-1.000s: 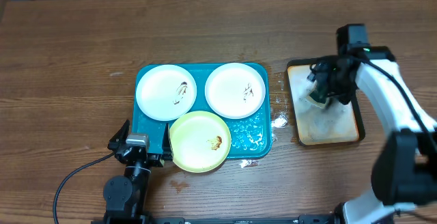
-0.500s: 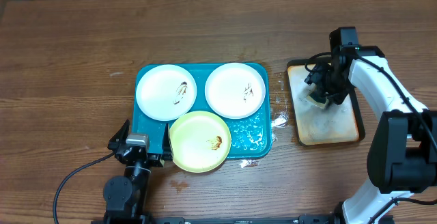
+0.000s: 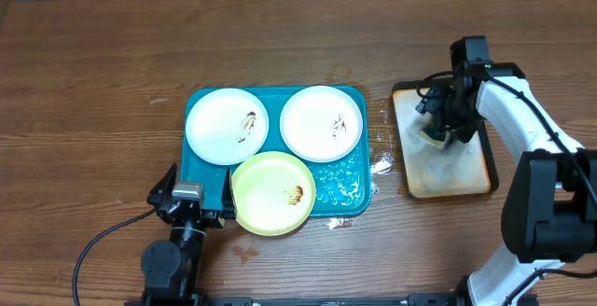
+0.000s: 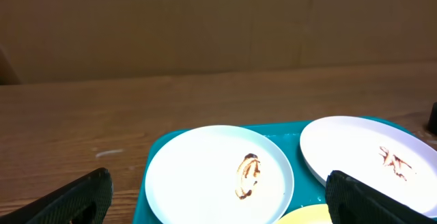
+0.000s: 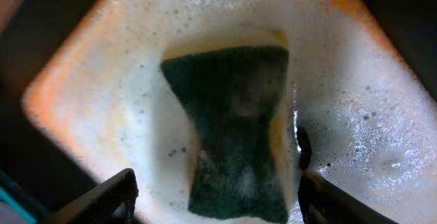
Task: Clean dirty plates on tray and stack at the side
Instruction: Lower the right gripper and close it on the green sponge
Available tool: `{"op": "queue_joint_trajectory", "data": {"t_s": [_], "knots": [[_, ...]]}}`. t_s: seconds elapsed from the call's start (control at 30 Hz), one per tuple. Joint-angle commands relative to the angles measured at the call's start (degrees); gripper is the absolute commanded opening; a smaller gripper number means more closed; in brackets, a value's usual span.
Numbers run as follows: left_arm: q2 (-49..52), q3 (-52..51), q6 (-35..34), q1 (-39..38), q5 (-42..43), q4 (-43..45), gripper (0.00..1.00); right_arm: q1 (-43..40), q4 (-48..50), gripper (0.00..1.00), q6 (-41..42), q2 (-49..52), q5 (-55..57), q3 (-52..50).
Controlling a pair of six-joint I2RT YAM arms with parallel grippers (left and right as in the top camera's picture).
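Three plates lie side by side on the teal tray (image 3: 352,192), which sits mid-counter (image 3: 93,63), none of them stacked.

The left white plate (image 3: 227,126) has a dark brown streak right of its centre. The right white plate (image 3: 322,123) bears thinner brown marks, and the pale yellow-green plate (image 3: 272,193) at the tray's near edge has one brown blotch. Foam and water glisten on the bare right-hand part of the tray. The left gripper (image 4: 218,183) is raised at the tray's near left corner, its jaws spread wide and empty. The right gripper (image 5: 215,183) hangs over the small tan tray (image 3: 448,175), well apart from the plates. Its jaws are open astride a soapy green sponge (image 5: 235,128).
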Motion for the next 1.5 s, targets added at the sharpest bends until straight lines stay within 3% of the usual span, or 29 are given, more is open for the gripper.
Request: {"op": "queue_joint_trajectory", "data": {"t_s": [0.0, 0.1, 0.2, 0.27, 0.33, 0.37, 0.7, 0.73, 0.77, 0.83, 0.87, 0.93, 1.37, 1.4, 1.47], "knots": [[-0.6, -0.2, -0.6, 0.3, 0.6, 0.0, 1.0, -0.5, 0.2, 0.77, -0.1, 2.9, 1.2, 0.8], [-0.6, -0.2, -0.5, 0.3, 0.6, 0.0, 1.0, -0.5, 0.8, 0.77, -0.4, 4.1, 1.2, 0.8], [-0.6, -0.2, -0.6, 0.3, 0.6, 0.0, 1.0, -0.5, 1.2, 0.67, -1.0, 4.5, 1.2, 0.8], [-0.6, -0.2, -0.6, 0.3, 0.6, 0.0, 1.0, -0.5, 1.6, 0.48, -1.1, 4.5, 1.2, 0.8], [-0.6, -0.2, -0.6, 0.3, 0.6, 0.0, 1.0, -0.5, 1.6, 0.15, -1.2, 4.5, 1.2, 0.8], [-0.6, -0.2, -0.6, 0.3, 0.6, 0.0, 1.0, -0.5, 1.6, 0.04, -1.2, 4.5, 1.2, 0.8], [-0.6, -0.2, -0.6, 0.3, 0.6, 0.0, 1.0, -0.5, 1.4, 0.04, -1.4, 4.5, 1.2, 0.8], [-0.6, -0.2, -0.6, 0.3, 0.6, 0.0, 1.0, -0.5, 1.3, 0.11, -1.5, 4.5, 1.2, 0.8], [-0.6, -0.2, -0.6, 0.3, 0.6, 0.0, 1.0, -0.5, 1.3, 0.42, -1.8, 4.5, 1.2, 0.8], [-0.6, -0.2, -0.6, 0.3, 0.6, 0.0, 1.0, -0.5, 1.9, 0.75, -3.3, 4.5, 1.3, 0.8], [-0.6, -0.2, -0.6, 0.3, 0.6, 0.0, 1.0, -0.5, 2.1, 0.8, -3.8, 4.5, 1.4, 0.8], [-0.6, -0.2, -0.6, 0.3, 0.6, 0.0, 1.0, -0.5, 2.8, 1.0, -4.7, 4.5, 1.7, 0.8], [-0.6, -0.2, -0.6, 0.3, 0.6, 0.0, 1.0, -3.9, 8.0, 0.99, -5.8, 4.5, 1.9, 0.9], [-0.6, -0.2, -0.6, 0.3, 0.6, 0.0, 1.0, -4.6, 8.0, 0.95, -5.5, 4.5, 1.7, 0.9], [-0.6, -0.2, -0.6, 0.3, 0.6, 0.0, 1.0, -6.1, 7.6, 0.77, -5.5, 4.5, 1.6, 0.9]]}}
